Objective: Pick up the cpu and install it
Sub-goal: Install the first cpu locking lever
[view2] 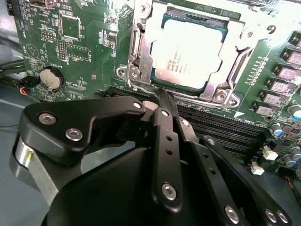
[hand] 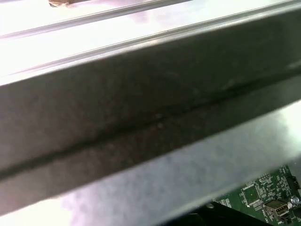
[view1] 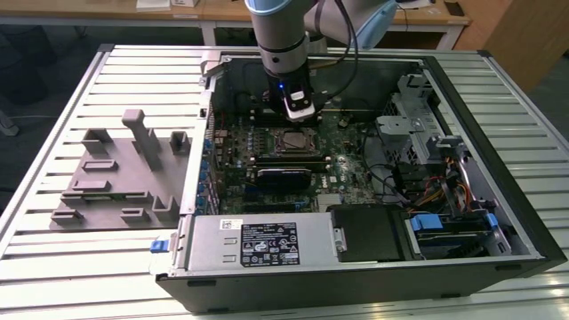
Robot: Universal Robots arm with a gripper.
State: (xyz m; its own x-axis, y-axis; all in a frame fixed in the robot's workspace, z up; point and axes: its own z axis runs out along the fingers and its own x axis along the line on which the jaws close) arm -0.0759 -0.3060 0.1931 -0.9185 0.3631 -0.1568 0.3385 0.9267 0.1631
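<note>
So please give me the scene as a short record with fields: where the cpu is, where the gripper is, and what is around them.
cpu: lies flat in the socket frame on the motherboard
gripper: just beside the socket, holding nothing
arm: reaches down into the open computer case
case: lies on its side on the slatted table
table
tray: grey fixture tray at the exterior view's left, outside the case

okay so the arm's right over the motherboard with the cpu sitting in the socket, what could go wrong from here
1. The gripper hangs close beside the cpu in its socket frame; a small sideways slip could knock the chip askew, and bent contacts beneath are possible.
2. The memory slots lie right under the linkage, so a descent might scrape them.
3. The case wall is near the wrist, leaving little room to swing.
</note>
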